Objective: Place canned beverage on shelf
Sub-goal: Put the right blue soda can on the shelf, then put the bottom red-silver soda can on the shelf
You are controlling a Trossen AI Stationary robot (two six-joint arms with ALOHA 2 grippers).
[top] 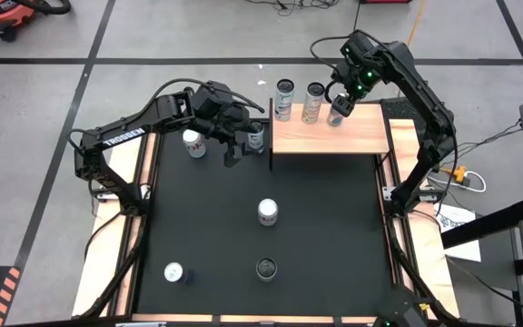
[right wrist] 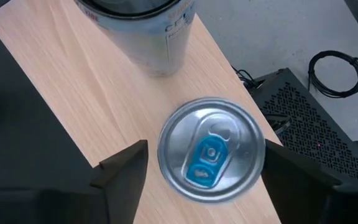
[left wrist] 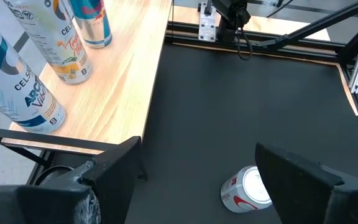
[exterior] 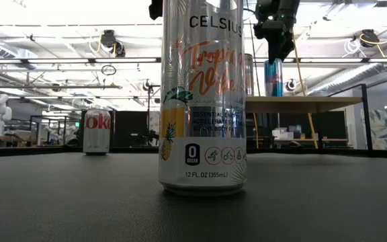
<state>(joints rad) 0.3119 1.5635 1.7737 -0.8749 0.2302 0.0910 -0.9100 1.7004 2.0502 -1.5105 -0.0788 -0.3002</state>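
Note:
The light-wood shelf (top: pixel 334 136) stands at the mat's far edge. Three cans stand upright on it: a white can (top: pixel 285 98), a tall Celsius can (top: pixel 313 102), and a blue-tabbed can (right wrist: pixel 210 149). My right gripper (right wrist: pixel 205 149) is open just above the blue-tabbed can, one finger on either side of its top rim. That can stands on the shelf in the low view (exterior: pixel 273 77). My left gripper (left wrist: pixel 197 149) is open and empty over the mat by the shelf's left edge. A silver and red can (left wrist: pixel 247 190) stands on the mat below it.
More cans stand on the black mat (top: pixel 334 236): one at the far left (top: pixel 193 143), one in the middle (top: pixel 268 212), one nearer (top: pixel 266 269) and one near the left front (top: pixel 173 272). The right arm's base (top: pixel 407 195) stands at the mat's right edge.

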